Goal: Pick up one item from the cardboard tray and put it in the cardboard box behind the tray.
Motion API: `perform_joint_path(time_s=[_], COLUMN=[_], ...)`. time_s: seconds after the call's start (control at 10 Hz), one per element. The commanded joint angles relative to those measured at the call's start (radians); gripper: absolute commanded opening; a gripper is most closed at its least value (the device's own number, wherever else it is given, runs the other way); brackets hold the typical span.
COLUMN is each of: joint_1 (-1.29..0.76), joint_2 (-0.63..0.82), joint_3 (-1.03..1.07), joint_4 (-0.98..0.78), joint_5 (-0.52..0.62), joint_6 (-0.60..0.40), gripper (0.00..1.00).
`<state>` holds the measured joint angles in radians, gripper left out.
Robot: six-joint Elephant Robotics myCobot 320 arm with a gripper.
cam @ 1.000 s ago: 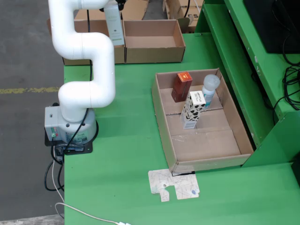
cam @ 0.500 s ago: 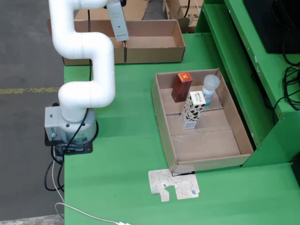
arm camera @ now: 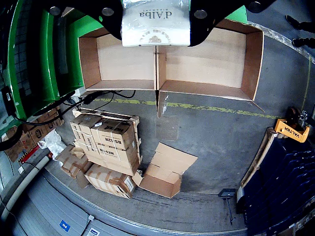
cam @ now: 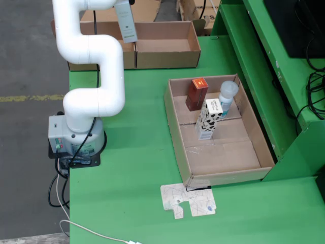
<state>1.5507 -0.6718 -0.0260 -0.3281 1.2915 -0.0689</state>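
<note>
A white d'Alba carton (cam: pixel 125 21) hangs at the top of the fixed view, with my gripper (arm camera: pixel 155 23) shut on it; the wrist view shows the carton (arm camera: pixel 155 19) between the dark fingers. Below it lie two open cardboard boxes, a left one (arm camera: pixel 123 64) and a right one (arm camera: pixel 211 64), and the carton hangs about over the wall between them. In the fixed view the right box (cam: pixel 166 46) stands behind the cardboard tray (cam: pixel 223 157). The tray holds a red-brown carton (cam: pixel 196 93), a black-and-white patterned carton (cam: pixel 207 120) and a clear-capped bottle (cam: pixel 227 97).
The white arm (cam: pixel 96 61) rises from its base (cam: pixel 76 137) at the table's left edge. A flat printed card (cam: pixel 188 201) lies in front of the tray. A green frame (cam: pixel 264 66) borders the right side. Stacked cartons (arm camera: pixel 106 147) sit on the floor beyond the table.
The held carton has risen a little, swinging right over the boxes and then slightly back left. The items in the tray have not moved.
</note>
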Motion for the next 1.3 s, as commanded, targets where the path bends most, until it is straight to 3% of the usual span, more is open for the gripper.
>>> perform_joint_path(time_s=[0.0,1.2], joint_1=[-0.007,0.009], joint_2=[0.028,0.048], joint_3=[0.026,0.026], joint_4=[-0.001,-0.076], joint_5=[0.018,0.072], joint_6=[0.025,0.074], gripper=[0.0,0.0])
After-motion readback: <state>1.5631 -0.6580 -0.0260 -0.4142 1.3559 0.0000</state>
